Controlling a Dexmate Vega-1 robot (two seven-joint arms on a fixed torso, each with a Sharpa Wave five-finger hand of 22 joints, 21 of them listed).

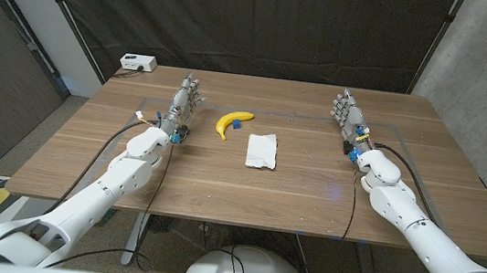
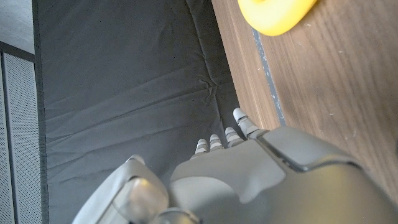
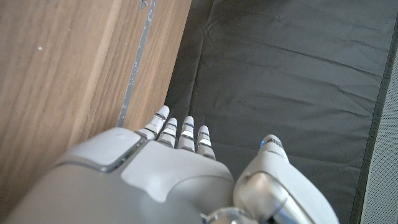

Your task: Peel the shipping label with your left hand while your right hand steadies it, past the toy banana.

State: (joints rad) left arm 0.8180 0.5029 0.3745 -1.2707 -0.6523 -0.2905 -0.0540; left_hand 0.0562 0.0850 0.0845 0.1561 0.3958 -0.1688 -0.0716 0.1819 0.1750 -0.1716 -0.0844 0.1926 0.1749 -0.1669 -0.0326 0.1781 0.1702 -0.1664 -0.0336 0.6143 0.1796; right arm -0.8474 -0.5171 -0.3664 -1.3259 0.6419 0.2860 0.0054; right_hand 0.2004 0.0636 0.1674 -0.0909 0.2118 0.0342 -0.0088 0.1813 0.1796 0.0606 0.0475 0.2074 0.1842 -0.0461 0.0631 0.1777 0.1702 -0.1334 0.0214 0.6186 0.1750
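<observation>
A white shipping label (image 1: 261, 150) lies on the wooden table (image 1: 247, 187) near its middle. Just behind and left of it sits the yellow toy banana (image 1: 233, 122), also seen as a yellow curve (image 2: 273, 14) in the left wrist view. My left hand (image 1: 182, 107) is held above the table left of the banana, fingers straight and apart, holding nothing. My right hand (image 1: 351, 117) stands well right of the label, fingers straight, also holding nothing. The wrist views show the palms of the left hand (image 2: 249, 180) and right hand (image 3: 161, 177) with extended fingers.
A small white box (image 1: 137, 63) with a cable sits at the table's far left corner. A dark curtain (image 1: 239, 17) hangs behind the table. A faint taped outline (image 1: 391, 129) marks the tabletop.
</observation>
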